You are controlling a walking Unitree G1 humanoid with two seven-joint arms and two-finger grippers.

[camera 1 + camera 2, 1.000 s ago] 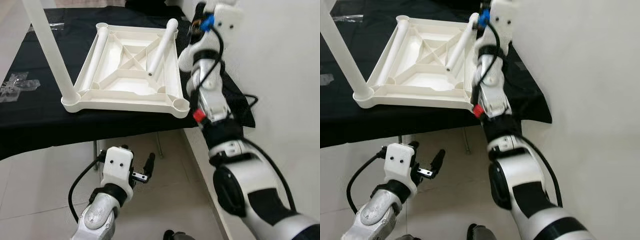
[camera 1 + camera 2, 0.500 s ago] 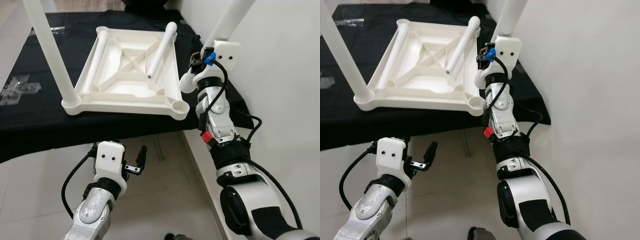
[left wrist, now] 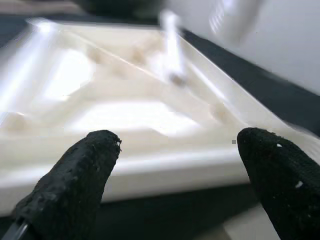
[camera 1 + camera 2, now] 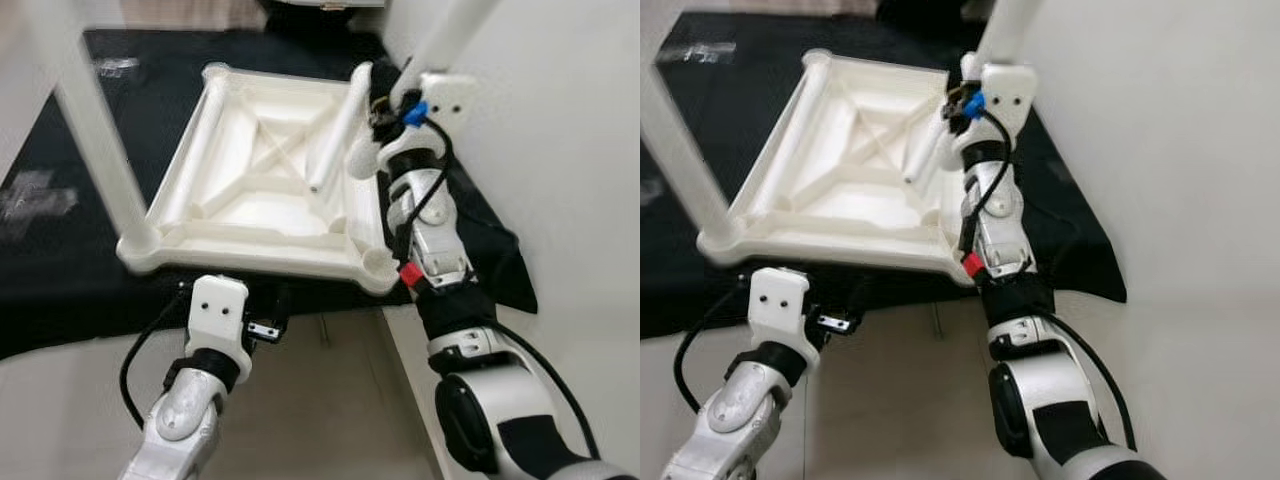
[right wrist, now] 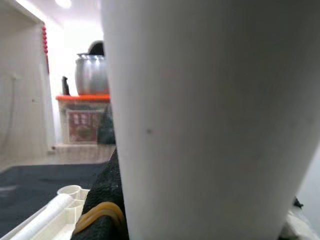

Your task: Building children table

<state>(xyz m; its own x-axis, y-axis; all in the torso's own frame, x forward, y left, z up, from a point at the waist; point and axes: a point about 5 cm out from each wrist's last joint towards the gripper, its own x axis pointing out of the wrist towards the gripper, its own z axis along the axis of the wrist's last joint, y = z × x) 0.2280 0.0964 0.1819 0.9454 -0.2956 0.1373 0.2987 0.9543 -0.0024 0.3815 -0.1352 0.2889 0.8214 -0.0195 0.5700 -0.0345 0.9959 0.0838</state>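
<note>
Roughly half built: upturned tabletop [image 4: 265,190] on the black desk [image 4: 60,280] has one leg [image 4: 85,125] standing at 8 o'clock, your right tool [image 4: 392,92] grips another leg [image 4: 455,30] near 2 o'clock, two loose legs [image 4: 335,125] remain, left tool [image 3: 175,165] open.

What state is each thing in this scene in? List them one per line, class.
Tabletop: upside down on the black cloth, ribbed underside showing.
Fitted leg: upright in the near-left corner socket.
Loose leg: lying inside the tabletop.
Held leg: gripped by the right tool, raised.
Near-right socket: empty.
Left tool: open, holding nothing, facing the tabletop's near edge.
</note>
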